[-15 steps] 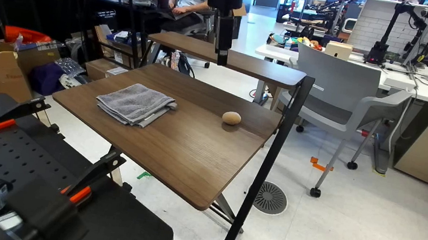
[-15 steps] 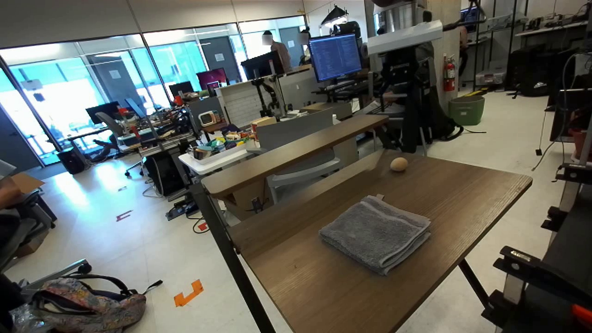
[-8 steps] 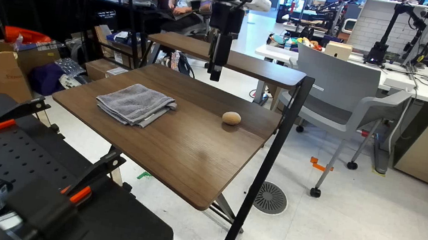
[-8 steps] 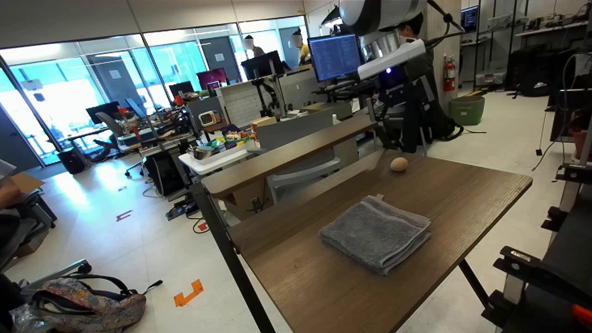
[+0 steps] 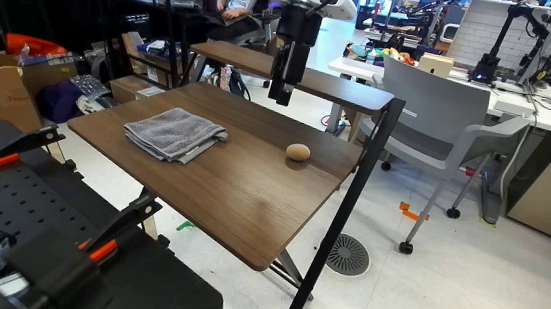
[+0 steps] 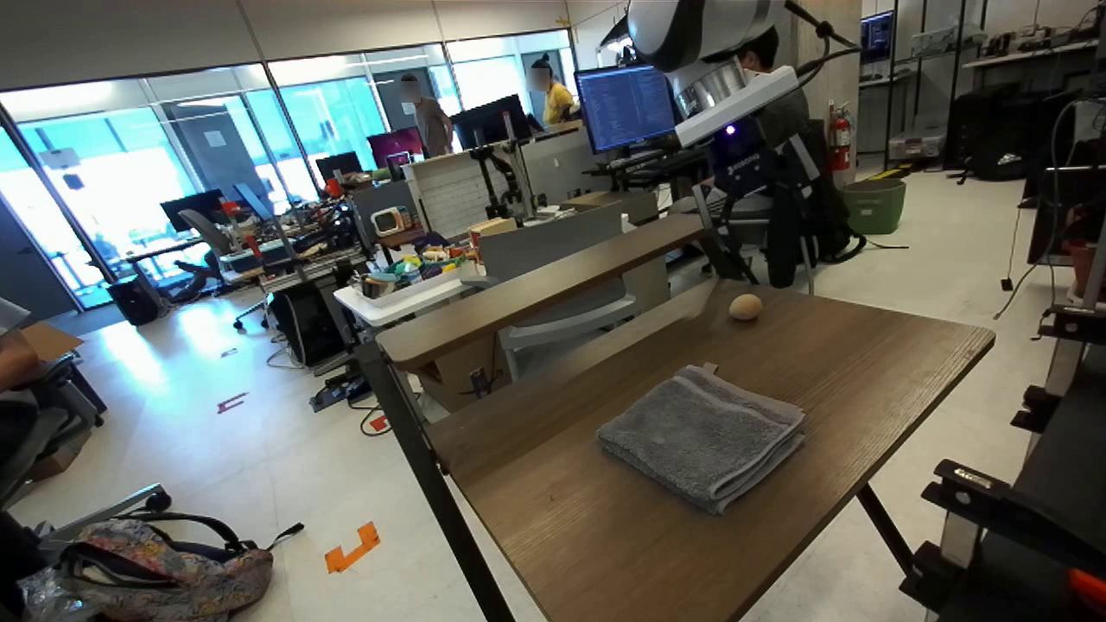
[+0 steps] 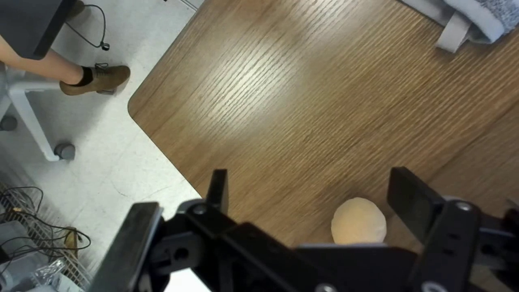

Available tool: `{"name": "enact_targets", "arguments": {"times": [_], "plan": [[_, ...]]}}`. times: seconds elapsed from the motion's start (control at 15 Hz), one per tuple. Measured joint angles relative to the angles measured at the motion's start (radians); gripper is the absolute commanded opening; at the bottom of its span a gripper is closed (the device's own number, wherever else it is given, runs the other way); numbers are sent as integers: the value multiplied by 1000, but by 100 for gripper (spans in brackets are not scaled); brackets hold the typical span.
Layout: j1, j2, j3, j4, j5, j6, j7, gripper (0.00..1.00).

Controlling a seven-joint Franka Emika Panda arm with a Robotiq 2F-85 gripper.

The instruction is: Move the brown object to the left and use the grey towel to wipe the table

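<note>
The claw (image 7: 310,186) has come lower, wide and empty; the egg-shaped brown object (image 5: 298,152) sits unmoved on the wood-look surface (image 5: 244,188), apart from the folded grey towel (image 5: 173,133). Reaching seems under way, with both task steps still ahead.

Folded grey towel (image 5: 173,135) and small brown object (image 5: 298,152), apart, on the wood-grained table (image 5: 235,176)

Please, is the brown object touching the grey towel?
Apart. In both exterior views, a wide stretch of table shows between the brown object and the grey towel.
</note>
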Motion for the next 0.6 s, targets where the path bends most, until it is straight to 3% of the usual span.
{"name": "enact_targets", "arguments": {"times": [0.2,0.6], "plan": [[0,1,0,-3,-5,0,-11,100],[1,9,0,-42,-101,-5,-296,100]]}}
